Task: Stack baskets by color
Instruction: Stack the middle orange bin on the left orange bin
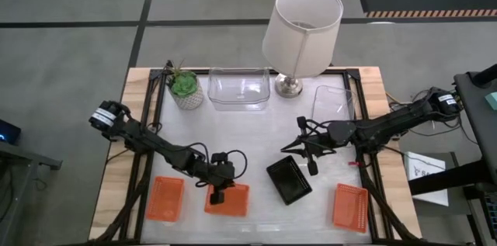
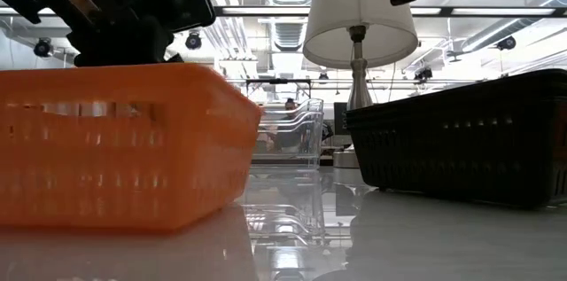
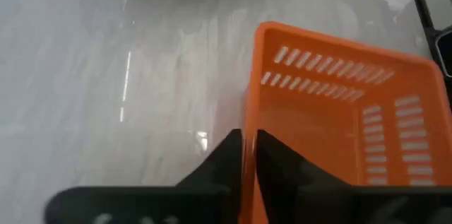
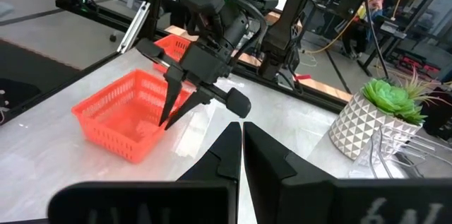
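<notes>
My left gripper [image 1: 217, 196] is pinched onto the wall of an orange basket [image 1: 230, 199], one finger inside and one outside, the thin plastic rim clamped between them. My left wrist camera shows this plainly: the two dark fingers [image 3: 227, 155] squeeze the basket's [image 3: 346, 125] edge.

I take the white lamp [image 1: 301, 32] as my landmark. The gripped basket sits on the worktop [image 1: 256, 133] well in front of the lamp and a little to its left. A second orange basket [image 1: 165, 199] lies just beyond it, farther left. A black basket [image 1: 289, 179] rests in front of the lamp, almost straight below it in the overhead picture, and a third orange basket [image 1: 349, 206] lies to the front right. One clear basket [image 1: 239, 89] sits just left of the lamp base, next to the potted plant [image 1: 185, 89], and another [image 1: 335, 103] just right of the base (its edges are faint against the pale worktop).

My right gripper [image 1: 311, 167] hangs beside the black basket, fingers pressed together, holding nothing.
</notes>
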